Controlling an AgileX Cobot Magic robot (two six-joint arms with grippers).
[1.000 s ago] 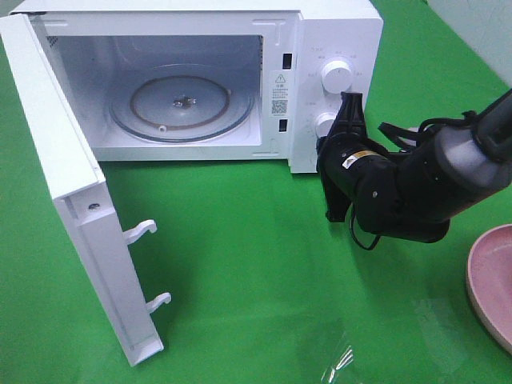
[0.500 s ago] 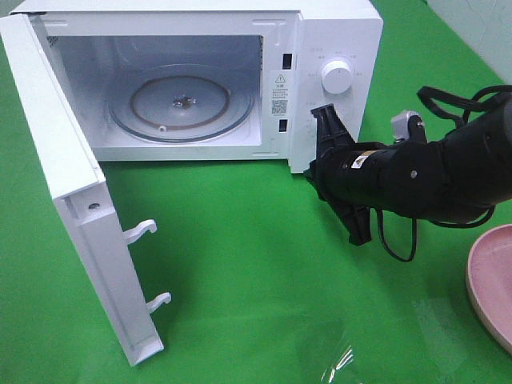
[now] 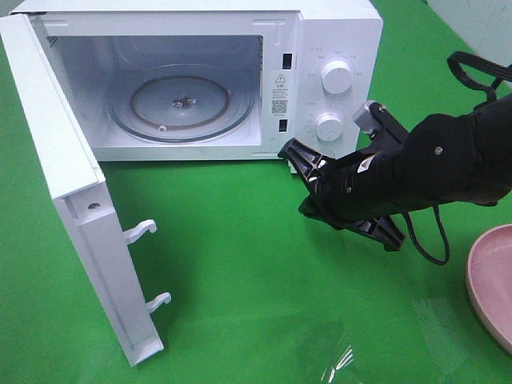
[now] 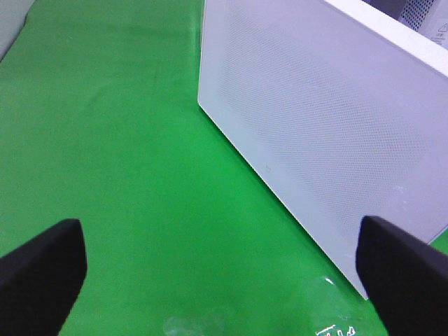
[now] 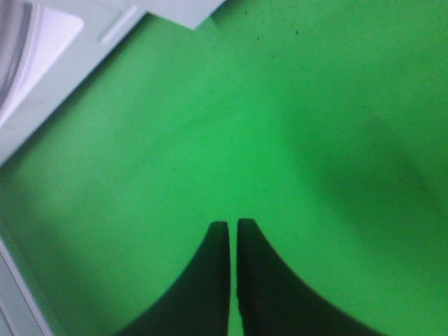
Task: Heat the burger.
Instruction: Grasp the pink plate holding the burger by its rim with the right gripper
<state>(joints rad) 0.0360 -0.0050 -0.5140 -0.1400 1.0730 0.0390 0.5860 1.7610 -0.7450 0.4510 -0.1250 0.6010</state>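
The burger is out of view in every frame. The white microwave (image 3: 336, 40) stands at the back with its door (image 3: 72, 208) swung wide open, and the glass turntable (image 3: 182, 102) inside is bare. My right gripper (image 3: 309, 189) hangs shut over the green cloth just in front of the control panel, holding nothing. In the right wrist view its fingers (image 5: 233, 227) stand pressed together above bare cloth. My left gripper (image 4: 224, 273) is open and empty, high beside the outer face of the door (image 4: 315, 126); it does not show in the high view.
A pink plate (image 3: 490, 272) pokes in at the right edge, only partly visible. Two knobs (image 3: 336, 76) sit on the panel. Two door latch hooks (image 3: 140, 232) stick out toward the middle of the green cloth (image 3: 240, 264).
My right arm swung away from the lower knob, toward the camera, and now lies farther out in front of the microwave. The lower knob shows again. The left gripper stays wide open.
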